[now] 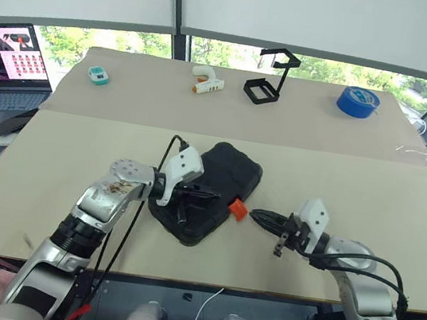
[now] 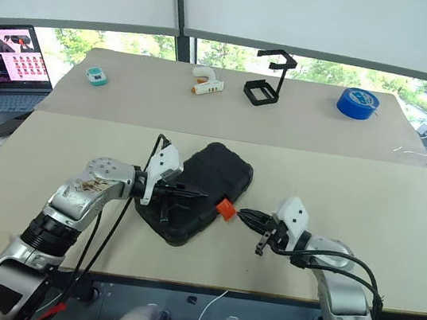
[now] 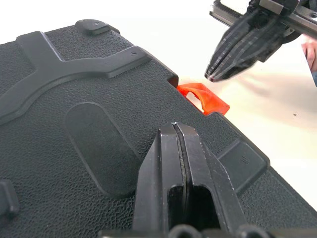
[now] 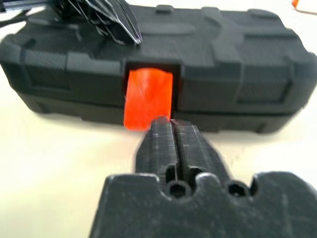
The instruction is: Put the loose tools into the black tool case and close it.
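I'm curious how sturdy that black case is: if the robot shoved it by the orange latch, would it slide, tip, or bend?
The case lies flat and wide on the table, so it would probably slide, not tip. Its ribbed shell looks stiff. The latch sticks out and may flex first.

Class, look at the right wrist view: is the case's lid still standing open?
No. The case lies shut, lid down on its base, with the orange latch sticking out at its front edge.
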Available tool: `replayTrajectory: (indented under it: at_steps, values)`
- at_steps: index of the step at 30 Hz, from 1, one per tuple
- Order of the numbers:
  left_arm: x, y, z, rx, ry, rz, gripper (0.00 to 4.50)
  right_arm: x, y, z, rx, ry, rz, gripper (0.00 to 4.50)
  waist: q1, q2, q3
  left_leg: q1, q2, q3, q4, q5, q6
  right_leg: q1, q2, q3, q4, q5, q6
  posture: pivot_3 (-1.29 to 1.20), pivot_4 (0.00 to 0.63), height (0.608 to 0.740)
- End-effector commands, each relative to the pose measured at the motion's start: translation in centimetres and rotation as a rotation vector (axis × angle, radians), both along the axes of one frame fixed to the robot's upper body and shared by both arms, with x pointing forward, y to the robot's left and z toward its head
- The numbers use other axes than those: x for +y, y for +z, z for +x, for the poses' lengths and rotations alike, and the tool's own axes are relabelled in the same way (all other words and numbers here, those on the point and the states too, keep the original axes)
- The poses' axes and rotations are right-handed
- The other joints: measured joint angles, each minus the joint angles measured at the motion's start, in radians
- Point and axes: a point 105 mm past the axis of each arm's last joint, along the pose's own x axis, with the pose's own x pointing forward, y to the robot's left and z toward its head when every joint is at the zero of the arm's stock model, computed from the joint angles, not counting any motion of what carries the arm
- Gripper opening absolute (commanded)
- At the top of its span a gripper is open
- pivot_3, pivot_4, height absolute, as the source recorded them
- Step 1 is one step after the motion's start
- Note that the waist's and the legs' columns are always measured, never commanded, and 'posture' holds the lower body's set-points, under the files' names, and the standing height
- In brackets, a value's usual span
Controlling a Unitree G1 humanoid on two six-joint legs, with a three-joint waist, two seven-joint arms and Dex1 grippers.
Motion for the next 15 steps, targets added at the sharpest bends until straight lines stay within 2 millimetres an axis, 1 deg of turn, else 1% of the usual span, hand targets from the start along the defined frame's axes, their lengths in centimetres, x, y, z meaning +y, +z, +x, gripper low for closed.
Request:
replayTrajectory:
  at_steps: [1, 8, 15]
  values:
    - [1.0, -5.8, -1.6, 0.226, 0.031, 0.122, 0.00, 1.1, 0.8, 0.1, -0.049, 0.033, 0.007, 0.07, 0.001, 0.000, 0.000, 0.000, 0.000, 0.000, 0.000, 0.000, 0.000, 0.000, 0.000, 0.000, 0.000, 0.000, 0.000, 0.00, 0.150, 0.740]
    - [1.0, -5.8, -1.5, 0.227, 0.033, 0.123, 0.00, 2.2, -0.4, 0.2, -0.031, 0.065, -0.036, 0.07, 0.000, 0.000, 0.000, 0.000, 0.000, 0.000, 0.000, 0.000, 0.000, 0.000, 0.000, 0.000, 0.000, 0.000, 0.000, 0.00, 0.150, 0.740]
    - [1.0, -5.7, -1.4, 0.225, 0.037, 0.123, 0.00, 2.6, 0.1, 1.2, -0.059, 0.054, -0.029, 0.07, -0.003, -0.001, -0.001, 0.001, 0.000, 0.000, 0.000, 0.000, 0.000, 0.000, 0.000, 0.000, 0.000, 0.000, 0.000, 0.00, 0.150, 0.740]
